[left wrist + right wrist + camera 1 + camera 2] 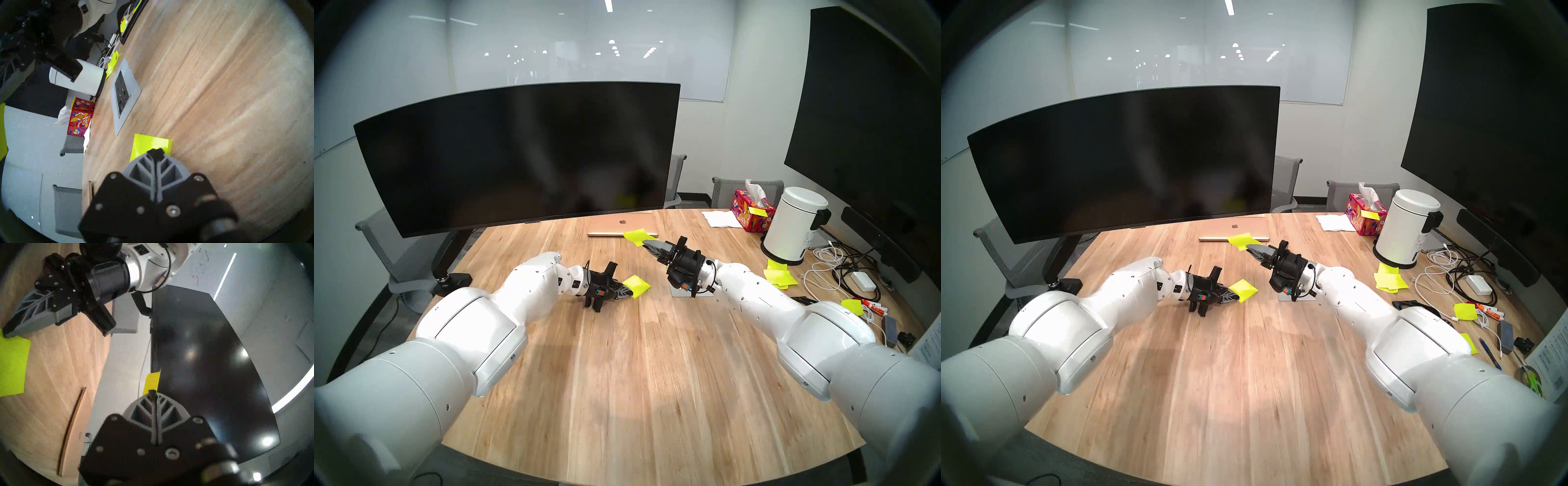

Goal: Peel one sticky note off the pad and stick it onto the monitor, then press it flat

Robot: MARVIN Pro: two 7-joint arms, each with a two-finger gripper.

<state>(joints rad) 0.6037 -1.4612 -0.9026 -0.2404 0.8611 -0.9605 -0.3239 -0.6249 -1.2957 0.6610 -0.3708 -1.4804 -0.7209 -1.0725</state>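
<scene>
Pinching one edge of the sticky note point(637, 236) between fully closed jaws, the right gripper point(644, 243) is holding the sheet in the air above the table's point(653, 356) far middle, short of the monitor point(517, 152). Clamping the pad point(638, 285) mid-table, the left gripper point(629, 291) is likewise closed. Next, I judge, the sheet's sticky strip should be meeting the glass first, flat, with the grip easing only afterwards.

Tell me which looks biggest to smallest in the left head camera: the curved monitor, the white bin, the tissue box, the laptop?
1. monitor
2. white bin
3 and 4. laptop and tissue box look about alike, so I won't rank them.
</scene>
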